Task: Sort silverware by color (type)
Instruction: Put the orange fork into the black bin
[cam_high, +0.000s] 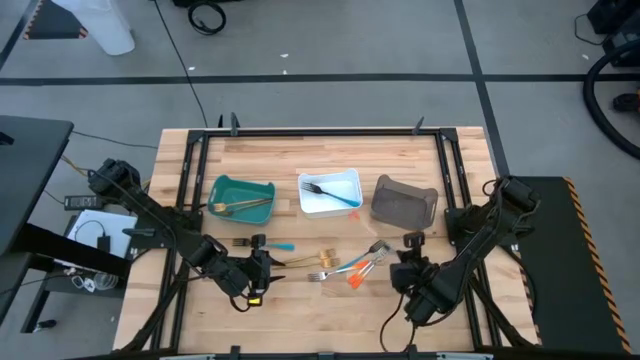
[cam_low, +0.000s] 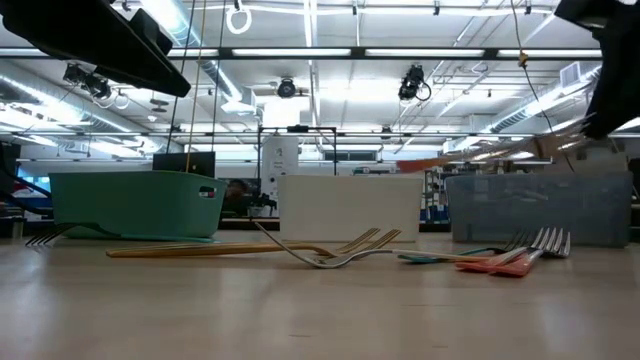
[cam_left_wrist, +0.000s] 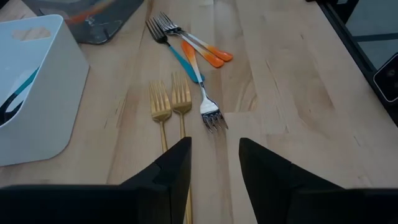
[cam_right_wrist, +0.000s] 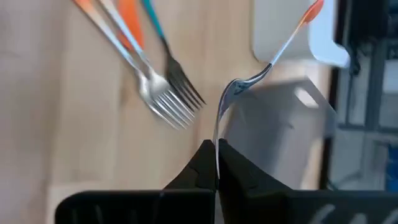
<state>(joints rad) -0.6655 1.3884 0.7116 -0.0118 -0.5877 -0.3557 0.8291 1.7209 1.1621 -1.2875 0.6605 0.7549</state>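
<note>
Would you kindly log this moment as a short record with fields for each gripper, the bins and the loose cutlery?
left gripper: open, raised over the table at the handle end of two gold forks
right gripper: shut on an orange-handled fork, lifted near the grey-brown bin
teal bin: holds gold pieces
white bin: holds a dark-tined, blue-handled fork
loose on table: gold forks, silver fork, blue-handled fork, orange and blue ones mid-table

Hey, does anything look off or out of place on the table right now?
Only this: the right end effector pinches the orange-handled fork seemingly by its tines, handle sticking out before the grey bin. The left end effector hangs open by the gold forks.
</note>
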